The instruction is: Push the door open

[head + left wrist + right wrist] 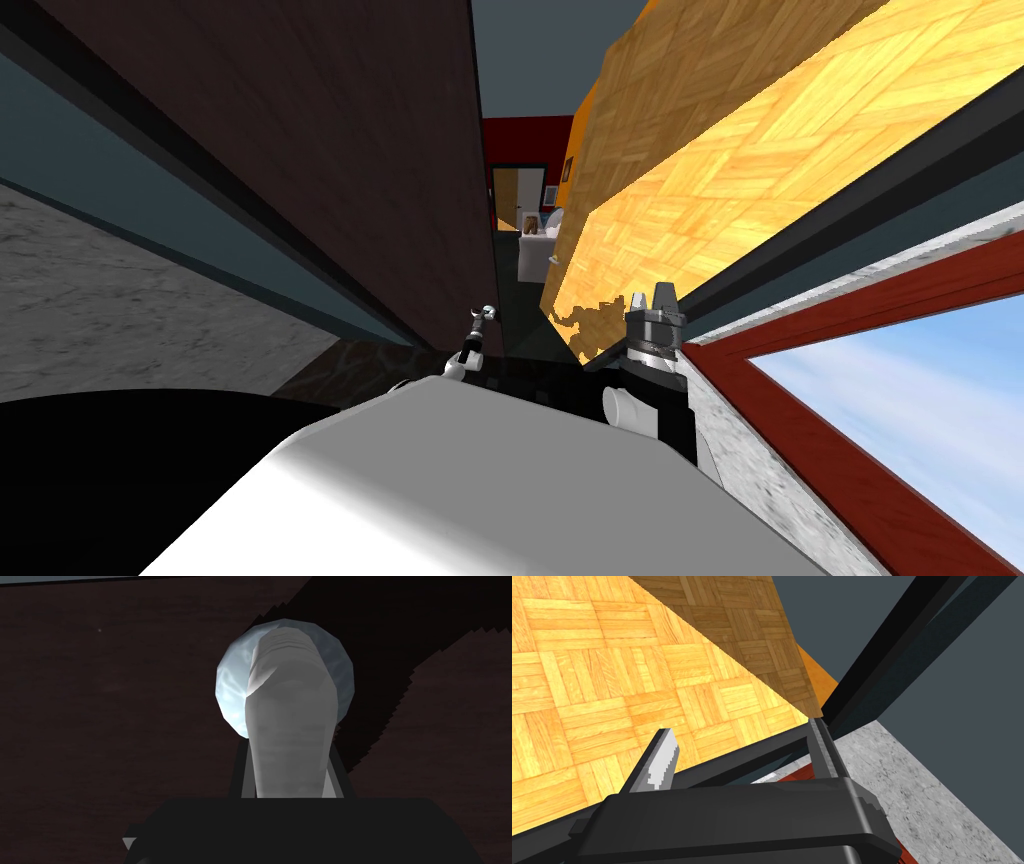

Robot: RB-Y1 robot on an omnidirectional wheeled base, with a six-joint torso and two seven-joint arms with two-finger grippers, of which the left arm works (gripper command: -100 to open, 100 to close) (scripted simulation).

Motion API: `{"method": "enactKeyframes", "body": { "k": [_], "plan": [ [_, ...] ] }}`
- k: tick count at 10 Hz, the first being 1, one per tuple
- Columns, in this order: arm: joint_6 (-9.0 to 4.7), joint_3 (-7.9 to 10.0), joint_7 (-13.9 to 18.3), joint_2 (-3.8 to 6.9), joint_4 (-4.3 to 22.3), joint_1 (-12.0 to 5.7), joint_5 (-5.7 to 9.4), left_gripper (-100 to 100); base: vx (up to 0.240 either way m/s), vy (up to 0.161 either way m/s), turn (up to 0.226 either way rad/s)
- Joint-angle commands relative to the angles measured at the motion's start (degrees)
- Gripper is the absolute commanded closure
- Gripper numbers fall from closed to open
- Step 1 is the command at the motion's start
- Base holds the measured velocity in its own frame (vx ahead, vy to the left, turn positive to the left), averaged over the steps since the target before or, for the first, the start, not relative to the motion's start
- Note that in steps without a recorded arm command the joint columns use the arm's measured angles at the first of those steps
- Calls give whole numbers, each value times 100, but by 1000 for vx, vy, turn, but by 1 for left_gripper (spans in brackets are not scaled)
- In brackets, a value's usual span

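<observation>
A dark brown door (350, 150) stands to my left, its free edge running up the middle of the head view. Its light grey lever handle (290, 726) sticks out from a round pale rose (230, 691) on the door face (100, 726). My left gripper (289, 746) is shut on this lever, with a thin dark finger pressed against each of its sides. In the head view the left gripper (478, 330) shows small at the handle (486, 312). My right gripper (652, 296) is held to the right of the door's edge, open and holding nothing (741, 728).
Past the door's edge a narrow gap shows a room with a red wall (525, 140), a doorway (508, 195) and white furniture (540, 235). Yellow parquet (750, 150) and a dark frame (850, 190) lie right, beside a red-framed window (900, 380). A black area (120, 480) sits low left.
</observation>
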Motion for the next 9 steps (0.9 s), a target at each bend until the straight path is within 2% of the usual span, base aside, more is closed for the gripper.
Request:
{"method": "enactKeyframes", "body": {
  "k": [1, 8, 9],
  "plan": [
    [-7, 77, -53, 41, 13, -12, 40, 100, 119, -5, 35],
    [-40, 411, -285, 127, 71, -65, 216, 100, 188, -30, 53],
    [-40, 411, -285, 127, 71, -65, 216, 100, 128, -12, 22]
  ]
}}
